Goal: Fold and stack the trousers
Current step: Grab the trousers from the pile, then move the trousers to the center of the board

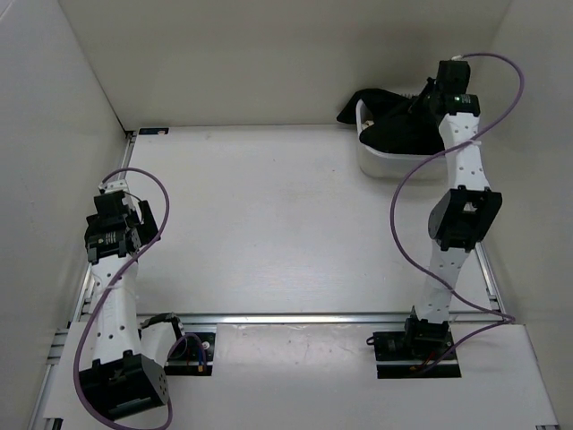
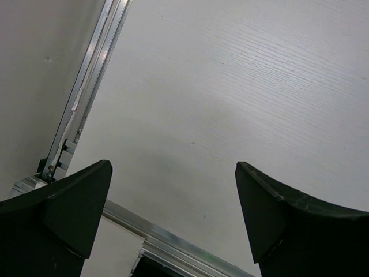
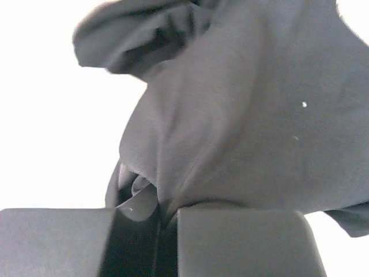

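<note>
Two hands show, and they stand quite differently. The right hand (image 3: 164,216) has its fingers (image 3: 242,242) nearly together at the bottom of the wrist view, with only a thin dark slit between them. A pinched fold of the trousers (image 3: 242,115) runs down into that slit, so this hand is holding the black cloth. Above the fingers the fabric rises in a broad, smooth sheet with a crease running up from the grip. A bunched roll of it lies across the upper left of that frame against a bright white background. In the overhead view the trousers sit crumpled in a white bin (image 1: 383,167) at the upper right of the frame, on the corner of the tabletop (image 1: 286,224). Part of the cloth spills over the bin's upper-left rim, and the right arm (image 1: 461,215) stretches up from its base at the lower right into the heap. The left hand (image 2: 173,196) is spread wide and holds nothing. Its two dark fingers stand at the lower left and lower right of its wrist view, with bare white tabletop between them. A metal rail (image 2: 86,92) runs along the tabletop's edge at the upper left of that view, beside a pale wall (image 2: 29,86). Overhead, the left arm (image 1: 112,296) is folded at the left of the frame, well apart from the bin.
</note>
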